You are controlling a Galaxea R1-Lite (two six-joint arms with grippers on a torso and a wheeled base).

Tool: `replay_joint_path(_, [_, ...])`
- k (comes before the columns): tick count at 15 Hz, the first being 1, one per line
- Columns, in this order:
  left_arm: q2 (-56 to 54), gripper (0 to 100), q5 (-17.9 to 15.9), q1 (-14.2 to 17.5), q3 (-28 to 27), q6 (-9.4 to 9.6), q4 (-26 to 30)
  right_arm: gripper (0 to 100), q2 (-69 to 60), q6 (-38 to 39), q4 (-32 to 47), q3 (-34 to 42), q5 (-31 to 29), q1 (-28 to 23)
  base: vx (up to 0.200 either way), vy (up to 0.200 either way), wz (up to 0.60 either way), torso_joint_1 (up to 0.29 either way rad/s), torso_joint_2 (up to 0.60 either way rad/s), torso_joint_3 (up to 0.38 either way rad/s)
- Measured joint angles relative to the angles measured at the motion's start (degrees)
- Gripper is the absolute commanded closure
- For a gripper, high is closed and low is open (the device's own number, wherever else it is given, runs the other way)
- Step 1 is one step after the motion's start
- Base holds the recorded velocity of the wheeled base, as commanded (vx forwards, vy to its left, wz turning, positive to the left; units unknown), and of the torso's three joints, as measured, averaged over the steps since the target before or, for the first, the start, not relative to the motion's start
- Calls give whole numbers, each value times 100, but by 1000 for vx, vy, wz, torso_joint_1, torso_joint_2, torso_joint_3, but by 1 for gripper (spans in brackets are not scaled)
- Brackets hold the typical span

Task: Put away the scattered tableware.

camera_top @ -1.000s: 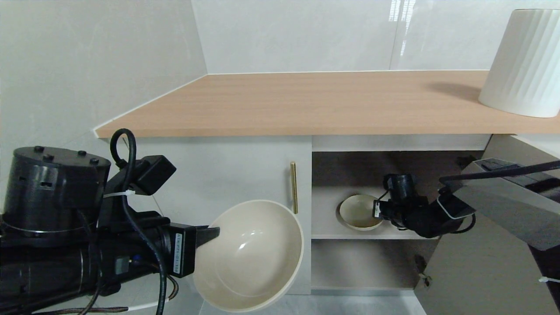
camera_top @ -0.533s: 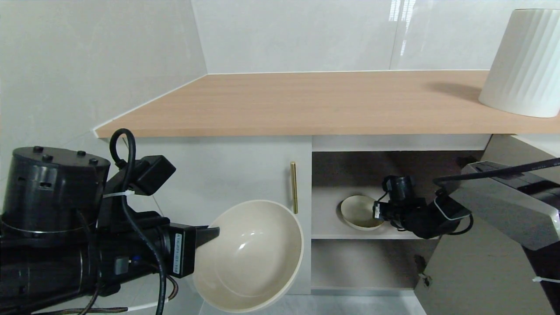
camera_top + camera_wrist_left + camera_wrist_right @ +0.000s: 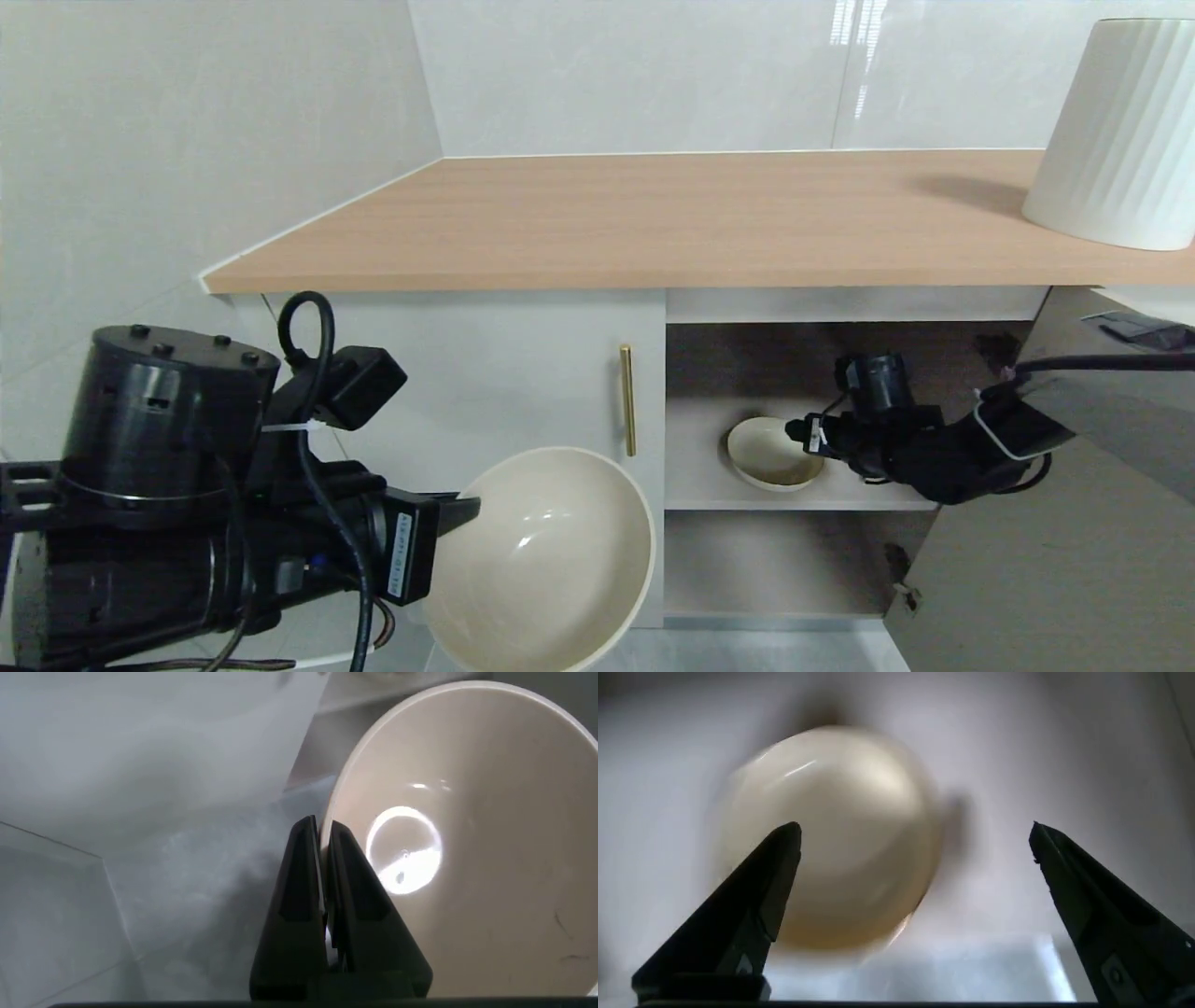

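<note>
A large cream bowl (image 3: 551, 560) hangs low in front of the closed cabinet door, with my left gripper (image 3: 467, 509) shut on its near rim. The left wrist view shows the two fingers pressed together on that rim (image 3: 322, 826), the large bowl (image 3: 467, 840) tilted beyond them. A small cream bowl (image 3: 775, 453) rests on the middle shelf (image 3: 700, 467) inside the open cabinet. My right gripper (image 3: 803, 431) hovers just beside its right rim. In the right wrist view that gripper (image 3: 915, 840) is open, with the small bowl (image 3: 831, 840) lying beyond and between its fingers.
A wooden countertop (image 3: 653, 219) spans above the cabinet, with a white ribbed container (image 3: 1120, 140) at its right end. The left door carries a brass handle (image 3: 627, 399). The open right door (image 3: 1046, 579) stands close under the right arm. A lower shelf (image 3: 775, 560) lies below.
My left arm has shifted slightly right and down with the large bowl. The right gripper has risen a little beside the small bowl, which has stayed on the shelf.
</note>
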Motion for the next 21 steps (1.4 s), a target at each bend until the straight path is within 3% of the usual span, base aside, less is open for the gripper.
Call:
replay_joint_path(4, [585, 100, 49, -435, 38, 113, -185, 0, -1458, 2, 846, 869, 522, 645, 0, 0, 0, 0, 0, 0])
replay_joint_path(10, [1390, 100, 440, -874, 60, 96, -412, 0, -3379, -11, 2923, 1067, 2089, 1552, 0, 0, 0, 0, 0, 0])
replay_joint_path(12, [1549, 100, 502, -995, 154, 79, -785, 0, -3590, -16, 3062, 1067, 2128, 1872, 0, 0, 0, 0, 0, 0])
replay_joint_path(21, [1709, 100, 524, -1107, 267, 48, -1124, 0, -3151, -90, 3267, 1108, 1983, 2586, 0, 0, 0, 0, 0, 0])
